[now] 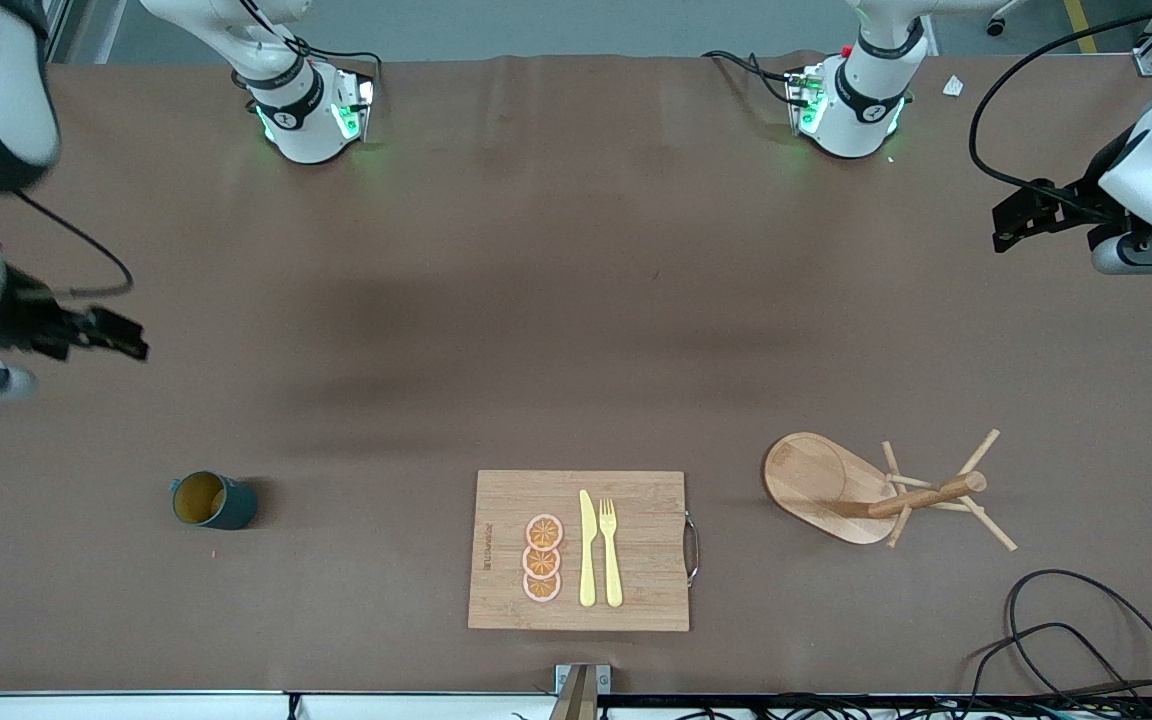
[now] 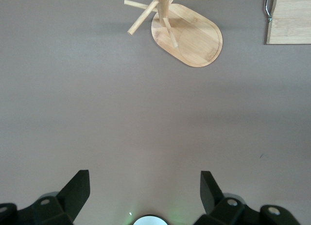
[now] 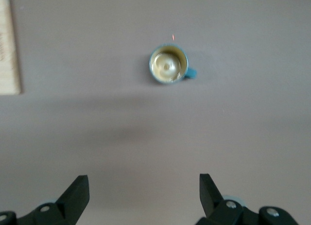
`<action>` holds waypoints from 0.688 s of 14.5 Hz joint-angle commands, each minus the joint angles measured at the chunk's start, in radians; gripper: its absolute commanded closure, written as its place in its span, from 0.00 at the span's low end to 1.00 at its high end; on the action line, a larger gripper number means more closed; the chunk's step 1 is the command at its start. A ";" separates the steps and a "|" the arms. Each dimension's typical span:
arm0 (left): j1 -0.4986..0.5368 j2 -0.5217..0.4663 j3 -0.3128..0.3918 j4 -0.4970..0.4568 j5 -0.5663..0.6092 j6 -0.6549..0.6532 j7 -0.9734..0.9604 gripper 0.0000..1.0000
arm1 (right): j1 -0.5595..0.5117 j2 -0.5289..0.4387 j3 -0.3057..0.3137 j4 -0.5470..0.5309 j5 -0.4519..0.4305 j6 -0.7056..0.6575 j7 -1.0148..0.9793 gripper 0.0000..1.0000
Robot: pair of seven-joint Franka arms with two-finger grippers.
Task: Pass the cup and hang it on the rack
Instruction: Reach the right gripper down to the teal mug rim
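The cup [image 1: 214, 501], dark teal with a tan inside, stands upright on the brown table toward the right arm's end. It also shows in the right wrist view [image 3: 168, 64], with its small handle to one side. My right gripper [image 1: 131, 338] [image 3: 144, 188] hangs open and empty over bare table, apart from the cup. The wooden rack [image 1: 831, 487] stands on its oval base toward the left arm's end, and its pegs are bare. It also shows in the left wrist view [image 2: 187, 35]. My left gripper [image 1: 1004, 225] [image 2: 145, 186] hangs open and empty over bare table, apart from the rack.
A bamboo cutting board [image 1: 636, 590] lies between the cup and the rack and carries orange slices [image 1: 542, 558], a yellow knife [image 1: 587, 550] and a fork [image 1: 611, 548]. Black cables [image 1: 1066, 640] lie at the table's front edge, nearer to the front camera than the rack.
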 commanded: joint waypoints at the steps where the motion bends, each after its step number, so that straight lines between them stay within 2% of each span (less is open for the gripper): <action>1: 0.000 0.011 -0.003 0.027 0.006 -0.020 0.006 0.00 | 0.001 0.166 -0.001 0.042 -0.008 0.135 -0.003 0.00; 6: -0.003 0.011 -0.009 0.027 0.017 -0.020 -0.004 0.00 | 0.018 0.399 -0.002 0.045 -0.008 0.422 -0.003 0.00; 8: -0.001 0.011 -0.009 0.027 0.017 -0.020 0.003 0.00 | 0.021 0.455 -0.002 0.050 -0.008 0.545 -0.004 0.00; 10: -0.003 0.011 -0.009 0.028 0.018 -0.020 0.003 0.00 | 0.021 0.489 -0.002 0.048 -0.013 0.597 -0.012 0.02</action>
